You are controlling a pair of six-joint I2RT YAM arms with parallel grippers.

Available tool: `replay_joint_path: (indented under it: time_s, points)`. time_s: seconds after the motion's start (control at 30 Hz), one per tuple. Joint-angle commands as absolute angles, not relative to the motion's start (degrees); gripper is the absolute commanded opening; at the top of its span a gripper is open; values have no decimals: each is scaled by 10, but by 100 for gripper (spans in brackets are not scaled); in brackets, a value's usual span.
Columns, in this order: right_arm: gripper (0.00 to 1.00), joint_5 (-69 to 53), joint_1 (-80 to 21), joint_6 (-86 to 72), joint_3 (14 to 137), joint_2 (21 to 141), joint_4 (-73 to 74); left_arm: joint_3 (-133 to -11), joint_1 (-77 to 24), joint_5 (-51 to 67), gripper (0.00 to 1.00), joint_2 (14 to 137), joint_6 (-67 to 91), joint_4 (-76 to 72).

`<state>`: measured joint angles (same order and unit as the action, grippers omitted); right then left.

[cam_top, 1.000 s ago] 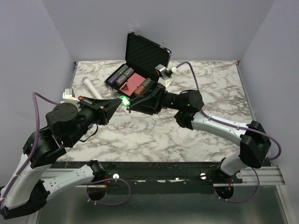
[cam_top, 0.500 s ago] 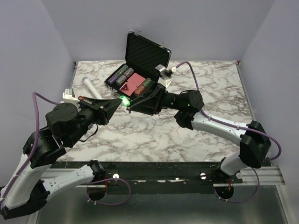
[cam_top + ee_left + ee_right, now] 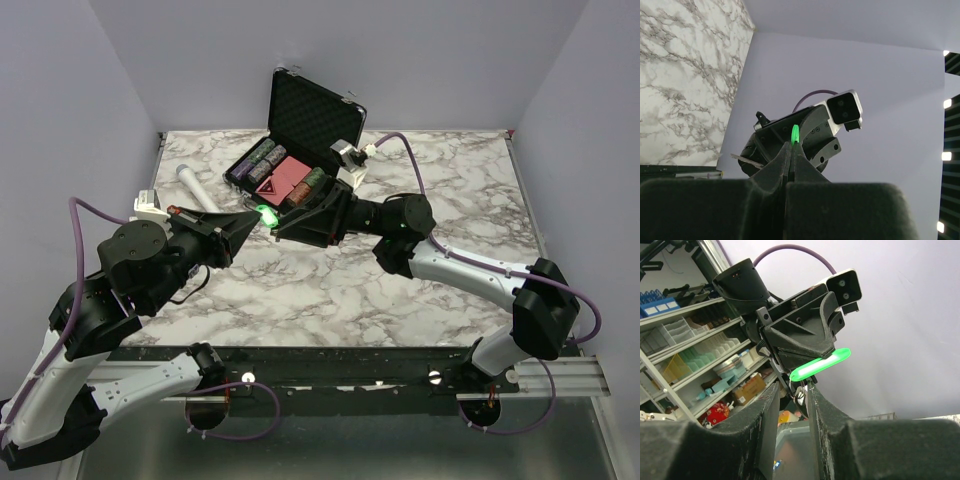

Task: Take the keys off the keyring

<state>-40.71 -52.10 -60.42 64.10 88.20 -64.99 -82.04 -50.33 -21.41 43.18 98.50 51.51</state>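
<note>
Plainly, the top view puts both arms tip to tip above the middle of the marble table [image 3: 450, 180], just near of the open chip case [image 3: 285, 165] and to the right of the white microphone [image 3: 195, 187]. The keys [image 3: 264, 213], one small bright green piece, hang in the air between your left gripper [image 3: 255, 218] and right gripper [image 3: 278, 226]. At this size you cannot read which way they point.

In the left wrist view, the left jaws are pressed together on the near end of the keys [image 3: 795, 135]. You see the piece edge-on, as a thin strip standing out past the fingertips, in line with them and aimed at the other arm.

In the right wrist view, the keys [image 3: 820, 364] show their broad face, with the long axis slanting up to the right. The grey keyring [image 3: 800, 393] hangs from the lower left end. It sits between the right fingers [image 3: 771, 412], which stand partly apart, and you cannot tell whether they actually pinch it.

That loose-looking hold is your main risk: if you pull now, the loop may slide out and nothing will separate. A twist off the long axis could also lever the green piece out of the left's narrow grip and drop it onto the table.
</note>
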Motion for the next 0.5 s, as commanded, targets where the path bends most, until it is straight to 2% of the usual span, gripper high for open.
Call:
replay_joint_path:
  time_s: [0.0,0.47]
  points:
    - [35,-420,-525,-598,638,889,-656,-829,-501,-219,0,428,990,507]
    - [32,-422,-525,-591,634,888,-642,-820,-502,-223,0,425,991,500]
